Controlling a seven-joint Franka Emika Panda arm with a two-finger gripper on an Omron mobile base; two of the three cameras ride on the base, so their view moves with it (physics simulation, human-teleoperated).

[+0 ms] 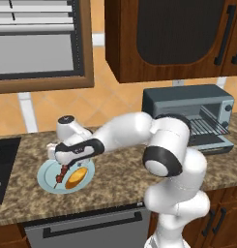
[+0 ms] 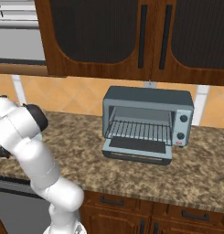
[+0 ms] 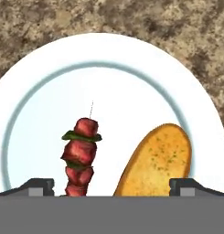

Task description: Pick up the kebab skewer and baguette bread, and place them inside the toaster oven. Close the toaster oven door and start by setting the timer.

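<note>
Plate: pale blue rim, on the granite counter, well left of the toaster oven.
Kebab skewer: on the plate, left of the bread.
Baguette bread: on the plate, just beside the skewer.
Gripper: above the plate, jaws spread wide, holding nothing.
Toaster oven door: dropped open, rack bare.
Writing: none legible.
</note>
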